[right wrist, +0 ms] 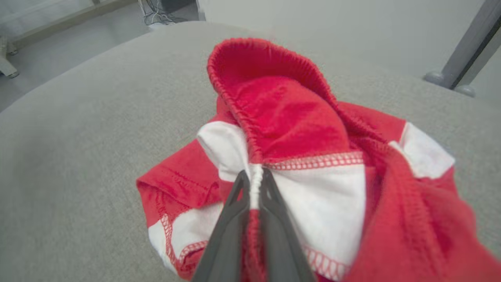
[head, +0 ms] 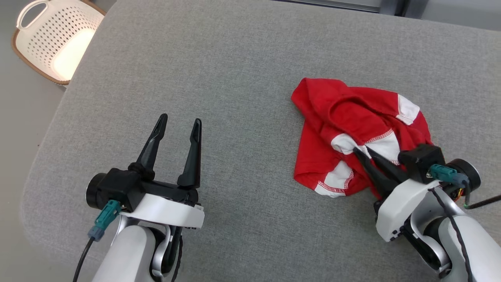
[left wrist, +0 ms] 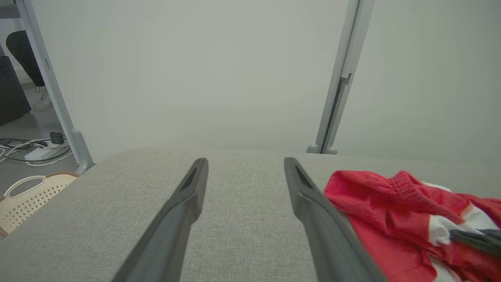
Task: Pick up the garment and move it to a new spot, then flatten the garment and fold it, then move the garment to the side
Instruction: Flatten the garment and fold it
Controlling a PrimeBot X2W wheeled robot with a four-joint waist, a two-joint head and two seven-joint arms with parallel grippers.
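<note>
While the left gripper (head: 180, 119) hangs wide open and empty over the grey cushion (head: 235, 70), the right gripper (right wrist: 254, 178) is pinched tight on the red-and-white garment (head: 332, 113) — crumpled on the cushion's right half. Beyond, far left, a white basket (head: 58, 43) sits on the floor (head: 23, 117).

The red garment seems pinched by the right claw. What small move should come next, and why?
Probably a short lift straight up with the right gripper. Its fingers are closed on a seam of the crumpled red garment, which lies bunched on the grey surface, so raising it would test the hold before carrying. The left gripper is open, apart from the cloth.
</note>
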